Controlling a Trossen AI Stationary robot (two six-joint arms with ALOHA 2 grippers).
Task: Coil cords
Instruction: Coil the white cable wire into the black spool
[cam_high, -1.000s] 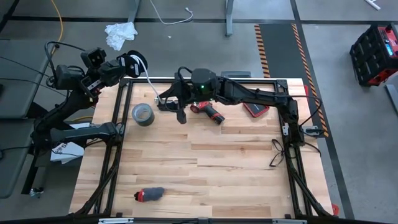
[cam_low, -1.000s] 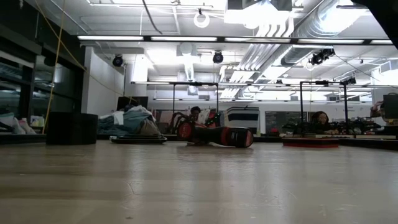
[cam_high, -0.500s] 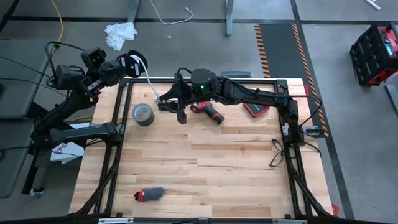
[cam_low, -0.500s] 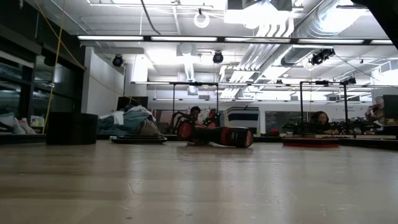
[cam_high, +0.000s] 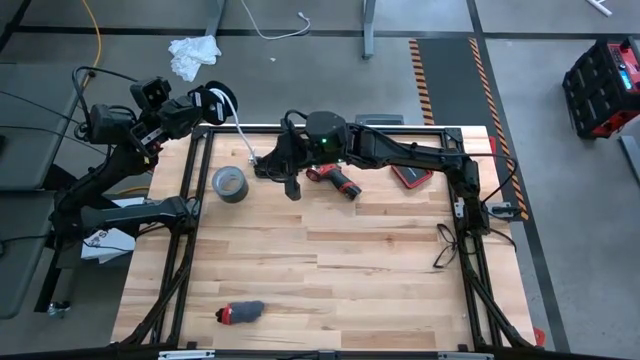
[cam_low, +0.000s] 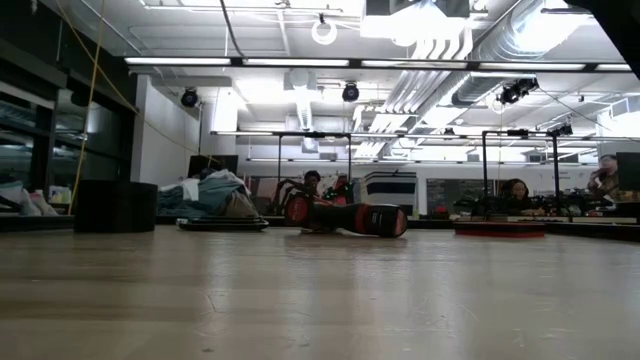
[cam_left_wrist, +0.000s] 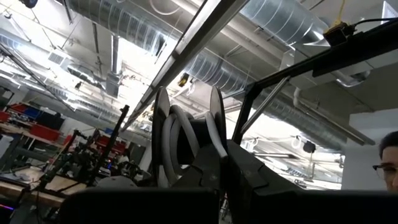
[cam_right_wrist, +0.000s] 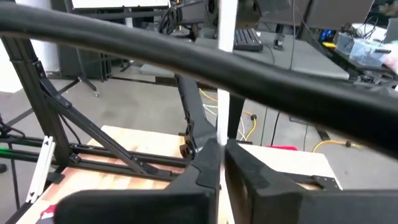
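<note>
The desk (cam_high: 330, 260) is pale jointed wood with a smooth matt finish. The tape roll (cam_high: 229, 183) looks dull grey (cloth-backed, perhaps). The white cable (cam_high: 240, 128) seems smooth plastic, the fingers (cam_right_wrist: 249, 171) matt black plastic, and the white rag (cam_high: 192, 54) crumpled cloth.

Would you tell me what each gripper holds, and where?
Left gripper: the coiled end of the white cable. Right gripper: the same cable's straight run.

No readable text, labels, brands or numbers in any view; nothing legible on the table items or in the room behind.
</note>
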